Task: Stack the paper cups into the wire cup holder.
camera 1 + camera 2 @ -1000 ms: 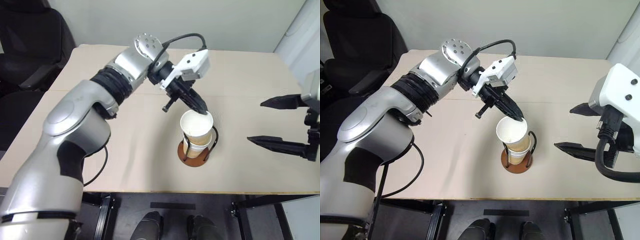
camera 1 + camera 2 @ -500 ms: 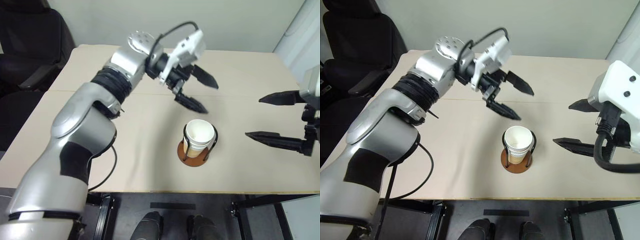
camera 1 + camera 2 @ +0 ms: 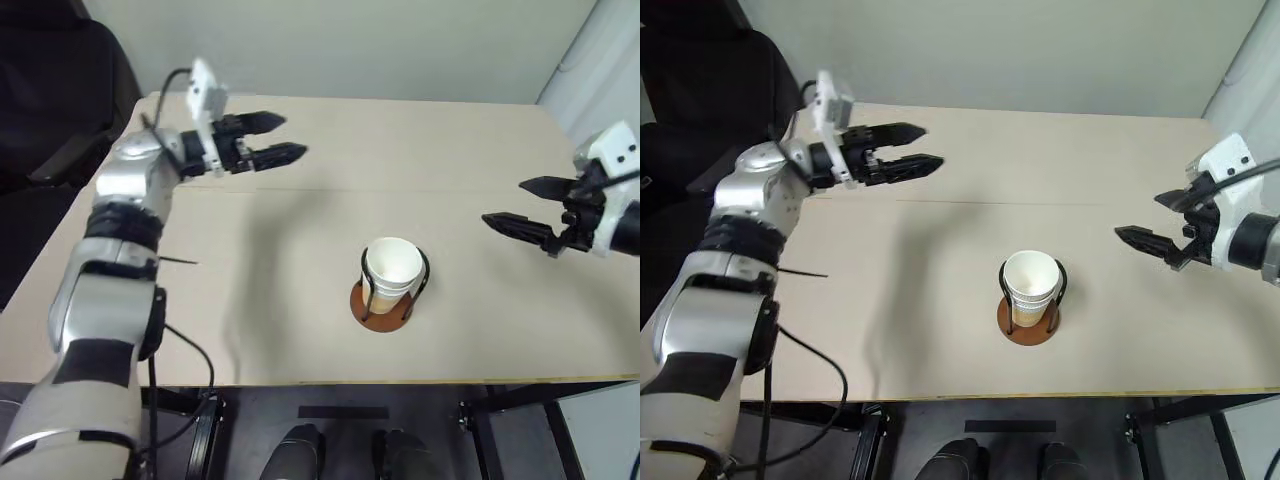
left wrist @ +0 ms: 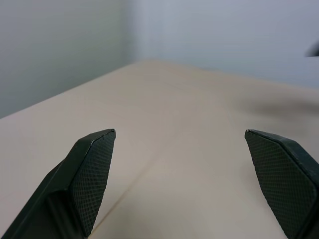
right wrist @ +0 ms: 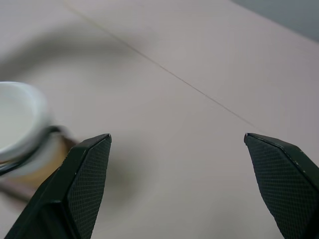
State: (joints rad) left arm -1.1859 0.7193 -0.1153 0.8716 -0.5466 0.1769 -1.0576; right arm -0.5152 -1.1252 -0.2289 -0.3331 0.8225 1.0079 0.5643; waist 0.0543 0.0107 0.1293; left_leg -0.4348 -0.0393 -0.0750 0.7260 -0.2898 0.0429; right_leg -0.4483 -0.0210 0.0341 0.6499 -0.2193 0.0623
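Paper cups (image 3: 1030,286) nested one inside another in the wire cup holder (image 3: 1029,320) — count not readable, lower walls hidden by the topmost cup and the wire loops. In the right wrist view, stack (image 5: 17,124) cut off at the picture's edge and blurred — holder base barely made out. Black chair (image 3: 710,90) at far left cropped by the frame.

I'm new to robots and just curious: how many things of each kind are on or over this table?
Stack of paper cups: 1 (cups nested, number unclear)
Wire cup holder: 1
Pincers: 2, left pincer and right pincer, both open
Total: 4
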